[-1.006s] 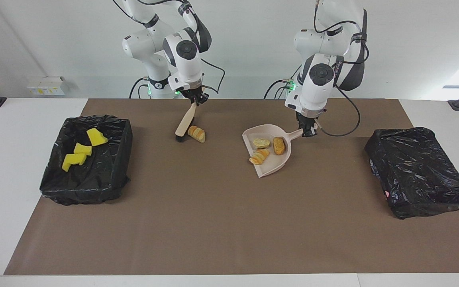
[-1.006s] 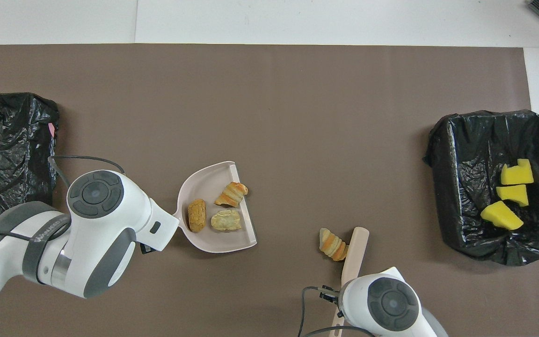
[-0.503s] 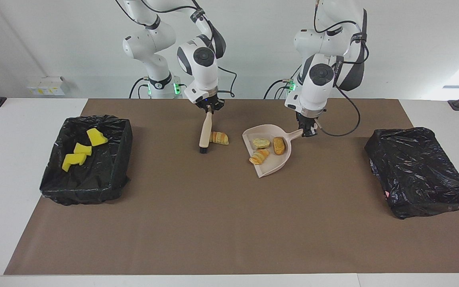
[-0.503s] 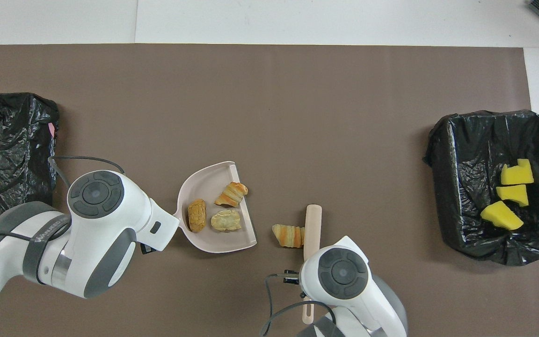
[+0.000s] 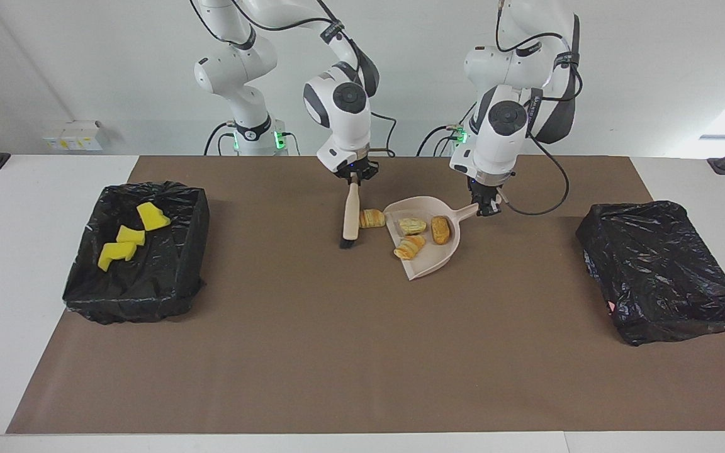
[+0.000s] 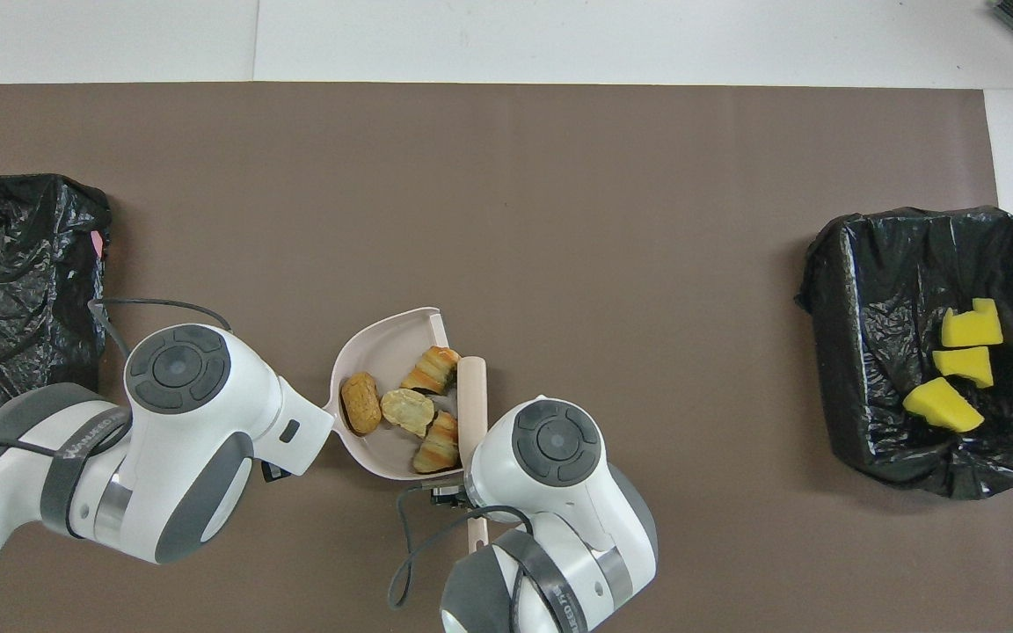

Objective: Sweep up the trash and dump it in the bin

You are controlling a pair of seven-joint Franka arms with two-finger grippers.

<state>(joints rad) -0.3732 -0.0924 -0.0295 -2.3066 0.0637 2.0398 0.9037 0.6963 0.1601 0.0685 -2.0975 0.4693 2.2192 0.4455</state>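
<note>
Brush (image 5: 350,218) swept croissant (image 5: 372,218) across brown mat (image 5: 337,352).

Two high cameras, half a turn apart

Facing view: set high across the counter (image 5: 362,377), looking toward both robot bases, wide enough to take in the whole brown mat. Overhead view: set high above the robots' end, looking forward and steeply down, closer in. Shared by both: the mat (image 6: 559,220), the dustpan (image 5: 428,264) (image 6: 383,347) near its middle, both black-lined bins.
</note>
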